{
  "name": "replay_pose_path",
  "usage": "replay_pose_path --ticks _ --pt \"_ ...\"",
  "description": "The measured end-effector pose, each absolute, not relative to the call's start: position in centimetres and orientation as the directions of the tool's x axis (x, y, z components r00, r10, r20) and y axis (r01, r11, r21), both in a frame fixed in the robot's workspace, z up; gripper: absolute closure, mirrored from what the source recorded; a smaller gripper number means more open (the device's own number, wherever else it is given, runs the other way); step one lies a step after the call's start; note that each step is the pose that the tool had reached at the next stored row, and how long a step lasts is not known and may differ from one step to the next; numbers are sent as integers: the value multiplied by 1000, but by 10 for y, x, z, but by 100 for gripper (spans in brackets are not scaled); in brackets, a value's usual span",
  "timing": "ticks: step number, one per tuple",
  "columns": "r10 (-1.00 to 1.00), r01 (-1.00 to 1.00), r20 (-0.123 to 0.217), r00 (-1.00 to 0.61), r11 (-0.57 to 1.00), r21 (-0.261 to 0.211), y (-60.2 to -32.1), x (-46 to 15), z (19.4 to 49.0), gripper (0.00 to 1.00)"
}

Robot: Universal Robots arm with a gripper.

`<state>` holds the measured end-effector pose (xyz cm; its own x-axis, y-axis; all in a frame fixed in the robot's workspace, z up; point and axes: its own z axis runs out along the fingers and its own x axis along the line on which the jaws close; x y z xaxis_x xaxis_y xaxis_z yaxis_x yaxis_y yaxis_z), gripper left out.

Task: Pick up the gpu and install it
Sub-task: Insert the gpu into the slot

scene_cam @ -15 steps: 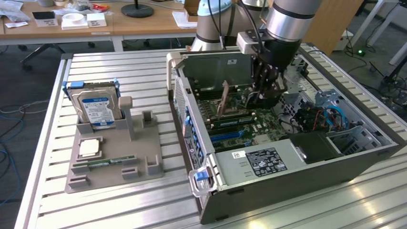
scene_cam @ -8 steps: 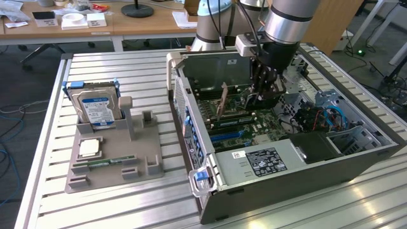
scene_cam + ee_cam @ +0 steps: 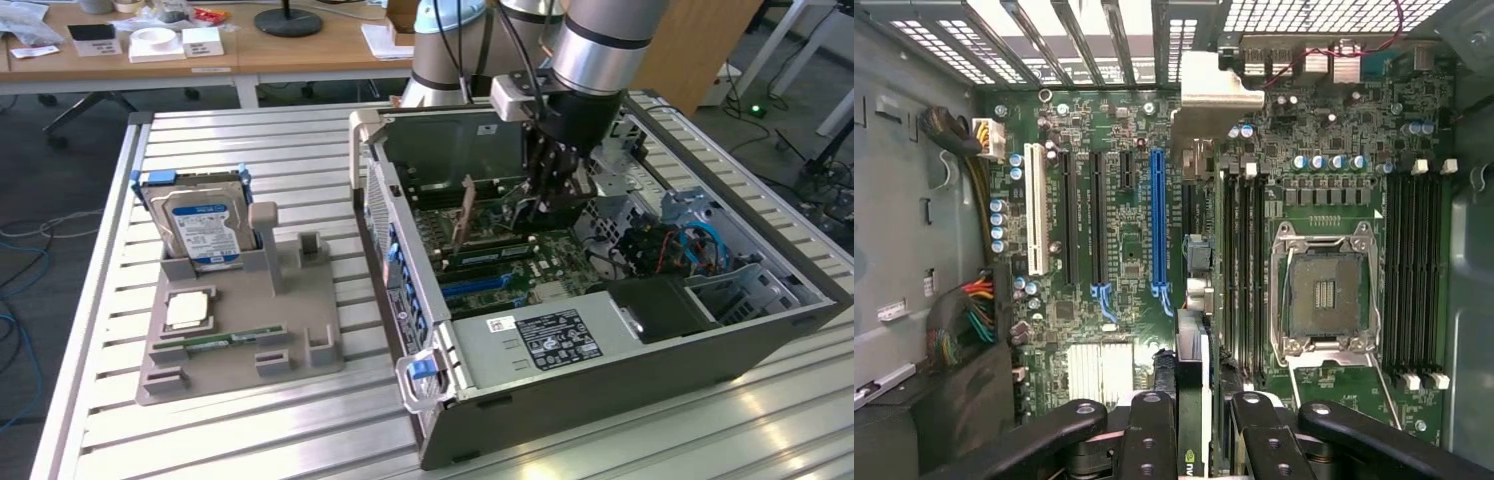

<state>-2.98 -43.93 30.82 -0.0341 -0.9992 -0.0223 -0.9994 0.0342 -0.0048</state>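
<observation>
the black gripper (image 3: pixel 1199 415) is clamped on the gpu (image 3: pixel 1194 335), a thin card seen edge-on with a pale metal bracket, over the green motherboard (image 3: pixel 1124 250) beside a long blue slot (image 3: pixel 1159 220). the open grey case (image 3: pixel 601 365) sits on a ribbed aluminium table (image 3: pixel 267 430), with wooden desks (image 3: pixel 307 55) behind.

The gpu (image 3: pixel 1194 330) seemingly blocks passage between blue slot (image 3: pixel 1159 220) and memory slots (image 3: pixel 1242 270).

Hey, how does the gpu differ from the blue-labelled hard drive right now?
The gpu is held on edge in the tool inside the computer case; the hard drive stands in the grey holder outside it. The gpu is a thin dark card with a pale metal bracket; the hard drive is a thicker silver block. Both are upright rather than lying flat.
</observation>
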Motion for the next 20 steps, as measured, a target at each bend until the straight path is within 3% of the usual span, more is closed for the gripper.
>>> replay_pose_path --ticks 20 --pt "-999 -999 -22 -33 33 -5 -439 -32 303 74"
